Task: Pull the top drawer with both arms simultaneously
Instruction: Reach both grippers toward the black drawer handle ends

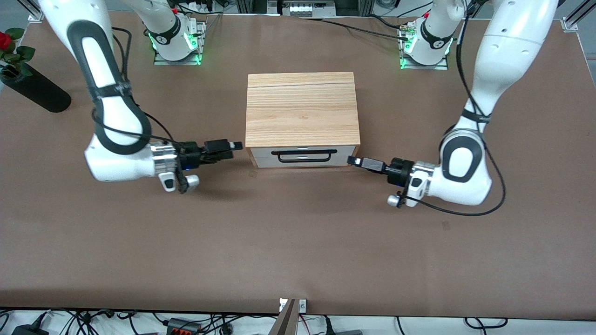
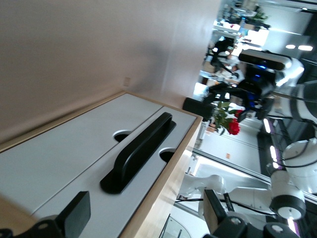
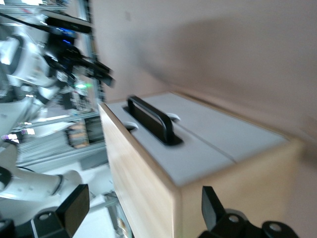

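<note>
Drawers sit shut in my wooden cabinet (image 1: 302, 109) at mid-table; the top drawer (image 1: 302, 150) faces the front camera, its black handle (image 1: 307, 156) running lengthwise between my arms. My left gripper (image 1: 355, 160) and right gripper (image 1: 235, 147) flank the cabinet's front corners, fingers spread, gripping nothing. Bare table (image 1: 298, 242) lies before the drawer.
</note>
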Controlling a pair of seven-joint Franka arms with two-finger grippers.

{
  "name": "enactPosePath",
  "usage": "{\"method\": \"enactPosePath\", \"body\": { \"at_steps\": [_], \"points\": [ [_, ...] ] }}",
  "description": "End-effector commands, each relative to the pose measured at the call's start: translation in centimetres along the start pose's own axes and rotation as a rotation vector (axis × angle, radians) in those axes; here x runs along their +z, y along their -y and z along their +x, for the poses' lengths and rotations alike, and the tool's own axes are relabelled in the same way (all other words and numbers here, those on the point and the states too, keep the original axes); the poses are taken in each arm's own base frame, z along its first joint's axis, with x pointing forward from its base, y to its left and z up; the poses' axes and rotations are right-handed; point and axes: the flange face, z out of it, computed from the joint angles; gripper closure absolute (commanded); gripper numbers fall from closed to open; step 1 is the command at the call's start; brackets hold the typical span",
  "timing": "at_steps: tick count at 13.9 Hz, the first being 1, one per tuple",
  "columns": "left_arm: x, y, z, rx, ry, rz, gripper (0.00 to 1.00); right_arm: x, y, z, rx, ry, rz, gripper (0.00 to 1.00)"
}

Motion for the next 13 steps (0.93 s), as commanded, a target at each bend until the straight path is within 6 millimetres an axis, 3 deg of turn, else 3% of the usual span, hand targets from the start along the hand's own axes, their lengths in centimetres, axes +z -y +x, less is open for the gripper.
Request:
{"method": "enactPosePath", "body": {
  "at_steps": [1, 3, 8, 13],
  "points": [
    [2.4, 0.7, 0.8, 0.067, -0.029, -0.009, 0.0, 4.5, -2.7, 0.5, -0.084, -0.056, 0.099, 0.02],
    [2.7, 0.1, 0.8, 0.084, -0.027, -0.002, 0.0, 7.3, -3.3, 0.6, -0.089, -0.087, 0.169, 0.03],
    [3.1, 0.7, 0.7, 0.116, -0.016, 0.007, 0.0, 10.0, -3.6, 0.4, -0.079, -0.093, 0.209, 0.36],
    [3.8, 0.4, 0.7, 0.128, -0.012, 0.013, 0.0, 11.1, -5.1, 0.3, -0.059, -0.087, 0.195, 0.43]
  ]
}}
